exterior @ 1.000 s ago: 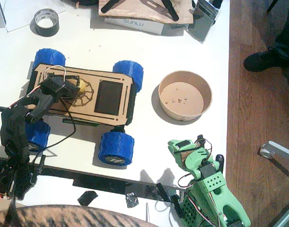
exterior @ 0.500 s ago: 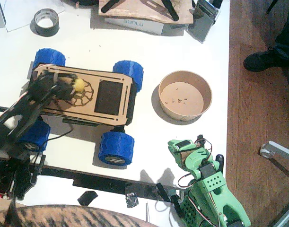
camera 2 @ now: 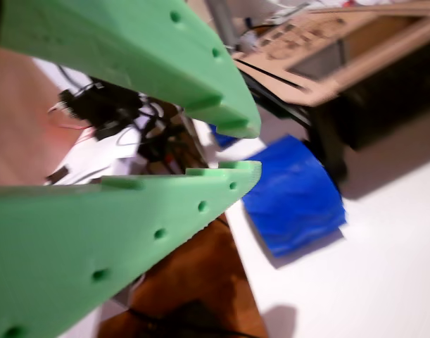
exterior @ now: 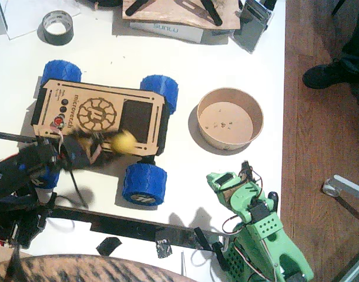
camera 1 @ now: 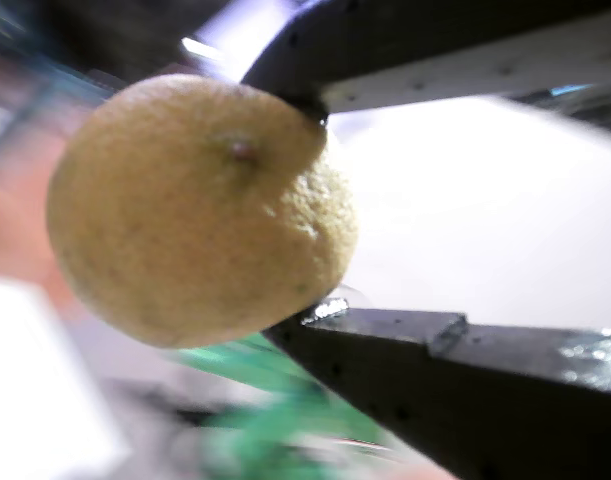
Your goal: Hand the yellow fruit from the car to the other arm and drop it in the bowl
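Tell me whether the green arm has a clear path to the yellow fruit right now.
Probably yes: the yellow fruit hangs in the left claw at the car's edge, with bare table between it and the right claw.

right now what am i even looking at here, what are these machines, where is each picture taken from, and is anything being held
These are two small robot arms at one white table. The overhead picture shows both: a black left arm and a green right arm. The other two pictures come from cameras riding on the arms' wrists, so each looks out past that arm's own hand.

On the table stand a wooden car with blue wheels, a tan bowl, and a roll of tape at the far edge.

The left hand is shut on the yellow fruit, carrying it over the car's near edge; a wrist view shows the fruit pinched between two black fingers. The right hand holds nothing; its green fingers stand slightly apart.
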You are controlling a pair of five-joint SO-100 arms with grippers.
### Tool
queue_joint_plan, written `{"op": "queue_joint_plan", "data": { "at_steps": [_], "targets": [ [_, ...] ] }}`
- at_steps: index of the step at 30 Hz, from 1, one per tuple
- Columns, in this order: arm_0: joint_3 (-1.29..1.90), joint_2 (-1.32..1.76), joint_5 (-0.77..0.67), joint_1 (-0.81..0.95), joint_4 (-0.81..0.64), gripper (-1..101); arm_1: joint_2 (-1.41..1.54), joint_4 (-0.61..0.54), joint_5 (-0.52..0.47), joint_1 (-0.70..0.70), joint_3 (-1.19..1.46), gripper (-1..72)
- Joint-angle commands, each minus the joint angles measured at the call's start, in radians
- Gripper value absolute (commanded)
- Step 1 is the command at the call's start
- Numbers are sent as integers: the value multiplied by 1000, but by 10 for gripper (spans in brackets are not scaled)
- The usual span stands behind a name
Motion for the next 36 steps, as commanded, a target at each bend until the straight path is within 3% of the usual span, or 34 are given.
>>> {"op": "queue_joint_plan", "data": {
  "at_steps": [1, 5, 12, 20, 25, 29, 36],
  "targets": [
    [25, 86, -126, 137, -107, -1, -69, 21, -31, -38, -156, -1],
    [104, 109, -295, 247, -235, -1, -140, 32, -114, -87, -304, -1],
    [204, 103, -433, 351, -313, 0, -117, 18, -494, -261, -290, 3],
    [281, 140, -508, 437, -399, 0, -137, 31, -871, -357, -218, 219],
    [288, 132, -509, 446, -411, 0, -133, 95, -956, -371, -238, 318],
    [288, 137, -509, 446, -416, 0, -106, 215, -980, -436, -262, 466],
    [288, 129, -509, 445, -413, 0, -80, 281, -996, -460, -282, 508]
  ]
}}
